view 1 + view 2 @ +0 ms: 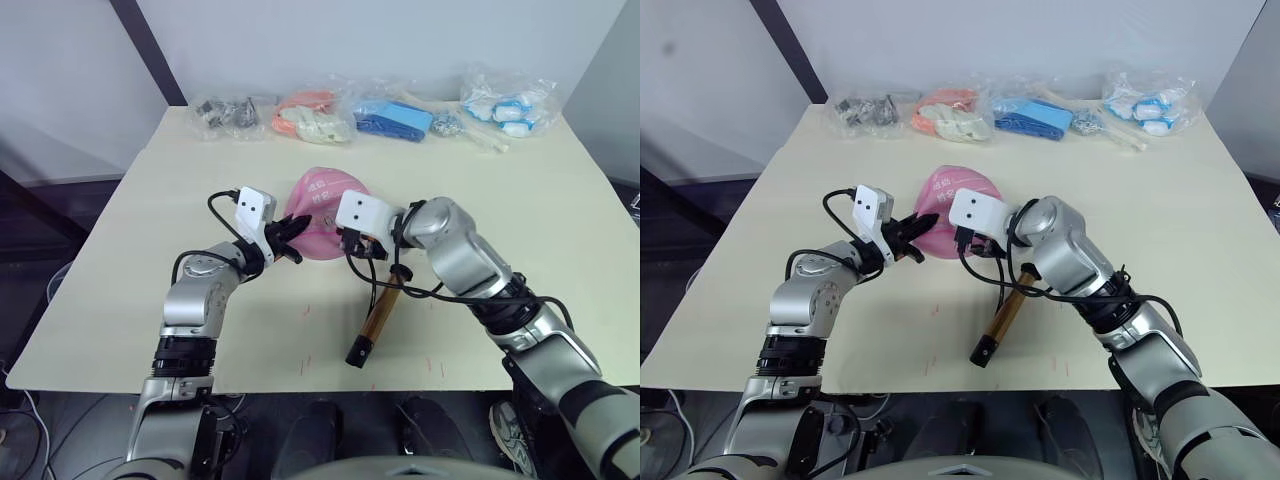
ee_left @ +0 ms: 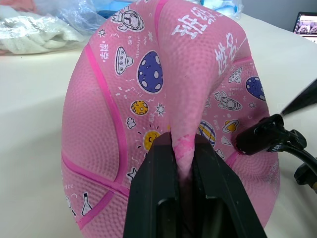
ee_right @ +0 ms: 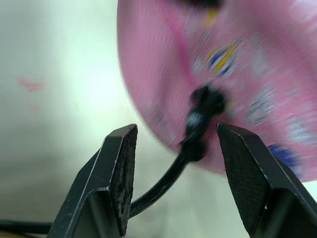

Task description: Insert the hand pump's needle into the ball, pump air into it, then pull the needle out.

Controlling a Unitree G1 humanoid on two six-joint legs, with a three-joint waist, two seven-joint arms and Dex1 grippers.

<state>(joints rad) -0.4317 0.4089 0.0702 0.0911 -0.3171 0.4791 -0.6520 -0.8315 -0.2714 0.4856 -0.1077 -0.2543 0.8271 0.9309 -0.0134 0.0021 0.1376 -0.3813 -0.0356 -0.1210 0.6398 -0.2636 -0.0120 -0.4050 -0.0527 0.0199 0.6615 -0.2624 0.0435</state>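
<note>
left eye view looks down on a pale cream table [image 1: 120, 300] standing against a plain light wall, with a dark diagonal bar crossing the wall at the upper left and darker floor showing past the table's left edge. along the far edge lies a row of clear bags: one with dark small parts [image 1: 228, 113], one with orange and white items [image 1: 312, 115], one with something blue [image 1: 393, 119], and one with blue and white pieces [image 1: 508, 105].

near the middle of the table sits the ball [image 1: 322, 215], pink, saggy and partly collapsed, printed with small cartoon rockets, planets and white lettering. the left gripper [image 2: 181, 158] has its two black fingers closed tight on a raised fold of the ball's pink skin, as the left wrist view shows plainly.

the hand pump [image 1: 381, 310] lies flat on the table just on the robot's side of the ball, its gold-bronze barrel pointing toward the near edge with a black cap at the end. its thin black hose [image 3: 163, 186] runs up to the ball, and the black hose tip presses against the ball's surface; the needle itself cannot be made out.

the right gripper [image 3: 176, 148] hovers at the ball's near side with its fingers spread apart, one on each side of the hose end, not touching it in the right wrist view.

a few small red marks dot the table near the front edge.
</note>
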